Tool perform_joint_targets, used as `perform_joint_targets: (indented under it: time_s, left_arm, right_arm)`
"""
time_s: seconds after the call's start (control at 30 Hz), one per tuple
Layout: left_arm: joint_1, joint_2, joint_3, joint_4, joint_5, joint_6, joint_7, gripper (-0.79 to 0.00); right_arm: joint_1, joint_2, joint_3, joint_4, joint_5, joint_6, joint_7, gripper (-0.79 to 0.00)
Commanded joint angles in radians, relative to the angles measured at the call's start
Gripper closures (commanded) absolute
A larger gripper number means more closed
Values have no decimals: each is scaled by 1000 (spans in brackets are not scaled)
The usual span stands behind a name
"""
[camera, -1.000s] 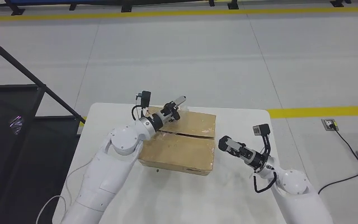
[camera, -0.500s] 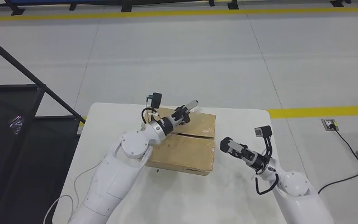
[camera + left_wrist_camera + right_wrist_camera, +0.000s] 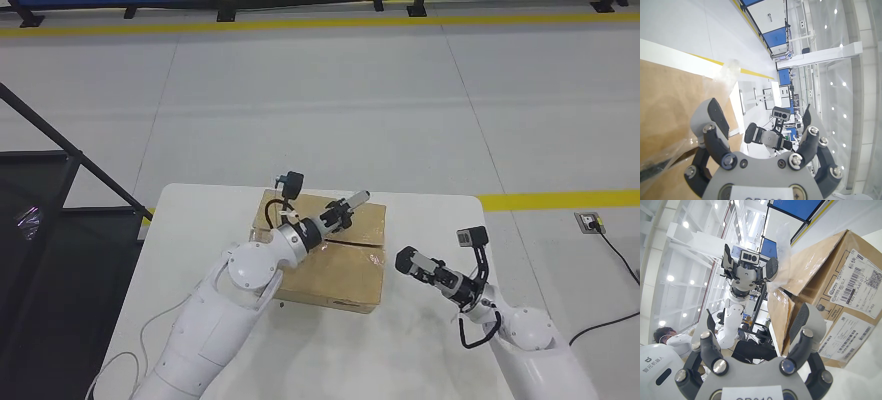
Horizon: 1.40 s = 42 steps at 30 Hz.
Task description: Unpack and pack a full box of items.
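Note:
A brown cardboard box with shipping labels lies in the middle of the white table. My left gripper hovers open over the box top near the centre seam. A peeled strip of clear tape stands up from the seam beside one of its fingers; the tape brushes that pad. The flap ends by the seam are slightly lifted. My right gripper is open just off the box's labelled end, its fingers close to the flap corner.
Bare table lies in front of the box and at its right end, where the right arm rests. A black frame stands off the table's left side. The table's far edge is close behind the box.
My left gripper has travelled rightward along the box top's seam, the raised tape strip going with it. The right gripper has hardly shifted.

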Motion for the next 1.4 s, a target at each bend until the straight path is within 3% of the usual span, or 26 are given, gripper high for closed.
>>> perform_joint_targets:
  time_s: [0.0,0.17,0.27,0.43,0.53,0.7,0.93,1.13,1.37]
  left_arm:
    - [0,-2,2,1,9,-10,15,-785]
    - [29,-2,-35,-40,-39,-80,33,-785]
    - [65,9,-97,-95,-72,-103,15,-785]
    - [105,32,-221,-144,-133,-65,-49,-785]
    - [98,37,-242,-115,-124,-36,-59,-785]
    - [11,33,-201,27,-86,7,-132,-785]
    - [-108,8,-94,223,-20,-43,-154,-785]
    - [-158,-19,-26,310,-43,-94,-170,-785]
    - [-182,-34,2,349,-56,-103,-188,-785]
  right_arm:
    - [1,1,0,3,4,-2,5,-785]
    - [2,3,1,9,8,-4,10,-785]
    - [1,5,4,13,11,-7,12,-785]
    - [4,6,3,23,20,-11,17,-785]
    - [12,5,-3,31,23,-10,20,-785]
    - [21,5,-11,44,31,-15,25,-785]
    - [4,9,-1,54,41,-29,21,-785]
    - [-11,13,11,52,46,-33,16,-785]
    - [-9,16,14,51,52,-29,17,-785]
